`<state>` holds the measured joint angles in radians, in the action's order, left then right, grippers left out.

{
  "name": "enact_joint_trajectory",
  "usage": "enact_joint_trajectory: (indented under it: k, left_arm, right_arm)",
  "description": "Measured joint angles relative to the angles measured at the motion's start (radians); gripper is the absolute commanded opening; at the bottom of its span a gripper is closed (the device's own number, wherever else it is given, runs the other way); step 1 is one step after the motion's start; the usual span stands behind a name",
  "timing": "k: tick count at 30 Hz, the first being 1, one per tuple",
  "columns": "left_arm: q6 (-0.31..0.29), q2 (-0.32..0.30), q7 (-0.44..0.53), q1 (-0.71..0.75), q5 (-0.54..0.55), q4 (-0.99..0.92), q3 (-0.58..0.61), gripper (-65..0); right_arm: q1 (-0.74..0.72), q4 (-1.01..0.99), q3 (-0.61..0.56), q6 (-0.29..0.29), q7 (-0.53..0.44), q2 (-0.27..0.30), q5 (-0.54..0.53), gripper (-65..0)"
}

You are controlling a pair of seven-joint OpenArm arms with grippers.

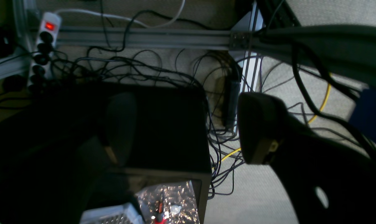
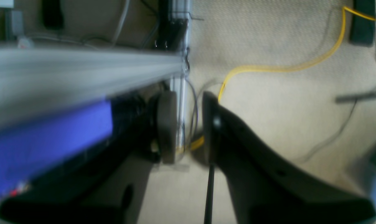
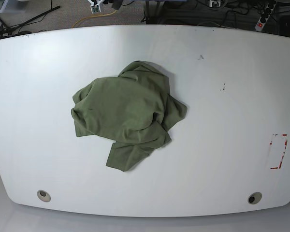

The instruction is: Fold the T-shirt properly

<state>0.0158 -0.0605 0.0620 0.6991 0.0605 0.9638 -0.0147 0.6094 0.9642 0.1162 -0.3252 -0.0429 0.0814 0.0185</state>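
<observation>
Jaws of left gripper (image 1: 181, 127) gape, right gripper (image 2: 189, 127) narrowly parted over floor cables; only base view shows crumpled T-shirt (image 3: 128, 113) on surface (image 3: 232, 145).

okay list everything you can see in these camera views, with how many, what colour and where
T-shirt: one, olive green, crumpled in a heap near the middle of the table
table: one, white, fills the base view
red tape marks: one outline, red, near the table's right edge in the base view
round holes: two, grey, along the table's near edge
power strip: one, white with a lit red switch, on the floor, left wrist view
yellow cable: one, yellow, on the carpet
black cables: a tangle, black, on the floor
left gripper: one, dark, open, over the floor, empty
right gripper: one, dark, jaws slightly apart, empty
</observation>
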Motion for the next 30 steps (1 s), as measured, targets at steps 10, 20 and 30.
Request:
enact_joint_trajectory:
  k: [10, 20, 30]
  left_arm:
    - [0.006, -0.001, -0.004, 0.287, 0.0, 0.396, -0.113, -19.0]
    - [-0.002, 0.004, 0.007, 0.485, 0.058, 0.727, -0.113, -19.0]
    - [0.003, -0.003, -0.008, 0.588, 0.219, 1.0, -0.164, -18.7]
  right_arm:
    - [0.213, 0.332, 0.002, -0.001, 0.045, 0.03, -0.094, -51.4]
    - [0.394, 0.573, 0.007, -0.035, 0.046, 0.092, -0.246, -51.4]
    - [0.539, 0.842, 0.007, -0.035, 0.045, 0.192, -0.401, -51.4]
